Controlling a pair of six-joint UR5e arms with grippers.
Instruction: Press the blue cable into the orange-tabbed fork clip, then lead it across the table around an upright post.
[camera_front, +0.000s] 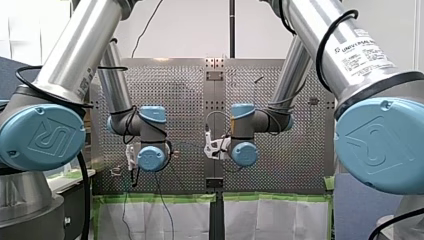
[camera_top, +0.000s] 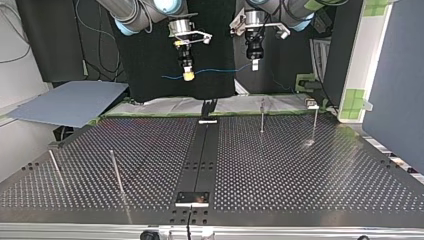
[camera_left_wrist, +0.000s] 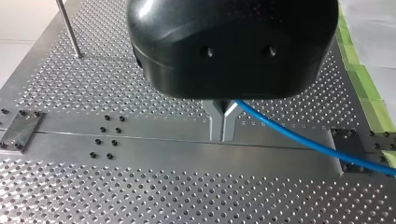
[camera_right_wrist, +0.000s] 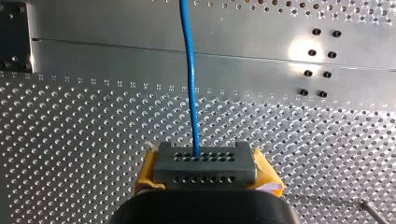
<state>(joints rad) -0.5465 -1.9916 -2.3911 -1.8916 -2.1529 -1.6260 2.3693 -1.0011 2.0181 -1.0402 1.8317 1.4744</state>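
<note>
Perforated silver table (camera_right_wrist: 93, 140); blue cable (camera_right_wrist: 189, 84); green tape (camera_front: 160, 198)

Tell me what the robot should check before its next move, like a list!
1. Left claw shut on the blue cable: ok.
2. Right claw shut on the cable: ok.
3. Cable free of knots between the two claws: ok, the top view shows it as one plain line.
4. Orange-tabbed fork clip spotted: cannot tell, no view shows it.
5. Upright post standing with nothing touching it: ok.
6. Cable pressed into the clip: not ok, both claws hold it up above the table.
</note>
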